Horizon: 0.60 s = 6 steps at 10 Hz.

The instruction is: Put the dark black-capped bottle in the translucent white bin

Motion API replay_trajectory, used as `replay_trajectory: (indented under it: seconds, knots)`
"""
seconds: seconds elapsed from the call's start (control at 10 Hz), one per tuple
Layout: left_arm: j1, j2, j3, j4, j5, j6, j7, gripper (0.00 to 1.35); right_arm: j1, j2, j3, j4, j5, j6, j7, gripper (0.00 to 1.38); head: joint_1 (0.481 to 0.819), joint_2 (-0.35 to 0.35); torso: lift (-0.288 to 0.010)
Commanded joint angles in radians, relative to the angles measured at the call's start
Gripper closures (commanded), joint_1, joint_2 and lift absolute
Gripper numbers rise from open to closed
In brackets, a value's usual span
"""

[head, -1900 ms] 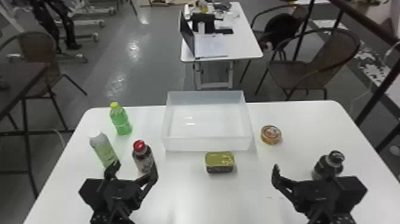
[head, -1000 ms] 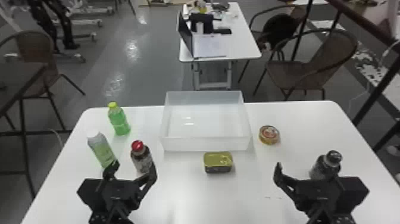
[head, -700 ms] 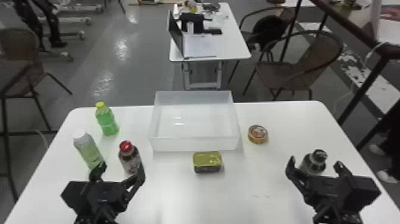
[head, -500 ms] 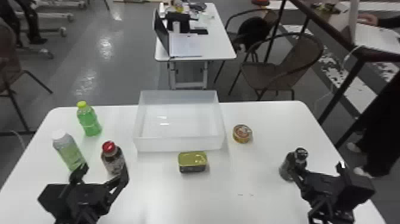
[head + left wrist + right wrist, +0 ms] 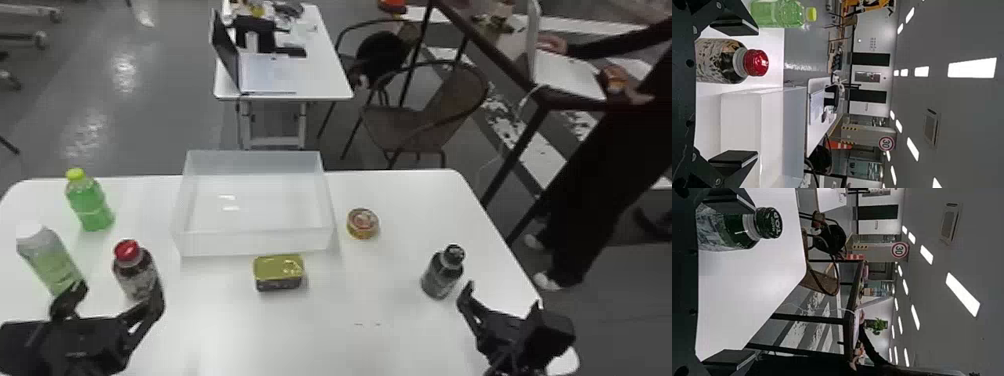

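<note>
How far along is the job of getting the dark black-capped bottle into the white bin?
Nothing looks done: the black-capped bottle stands on the table, outside the bin. Nothing is in hand: the right gripper is open close by the bottle, and the left gripper is open too. Left to do: grip the bottle, lift it, carry it over and set it in the bin.

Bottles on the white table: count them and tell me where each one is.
4. The green bottle is left of the bin; the white-capped bottle and red-capped bottle are by the left gripper; the dark black-capped bottle is by the right gripper.
</note>
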Motion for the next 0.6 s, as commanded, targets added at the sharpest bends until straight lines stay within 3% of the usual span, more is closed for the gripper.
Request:
replay_trajectory:
  seconds: [0.0,0.5]
  knots:
    - [0.000,0.000,-0.001,0.000,0.000,-0.002,0.000,0.19,-0.062,-0.016,0.000,0.128,-0.050,-0.049,0.037,0.00,0.695,-0.181,-0.020]
    - [-0.001,-0.001,0.000,0.000,0.003,-0.008,0.000,0.19,-0.225,-0.020,0.006,0.373,-0.110,-0.097,0.150,0.00,0.695,-0.174,-0.020]
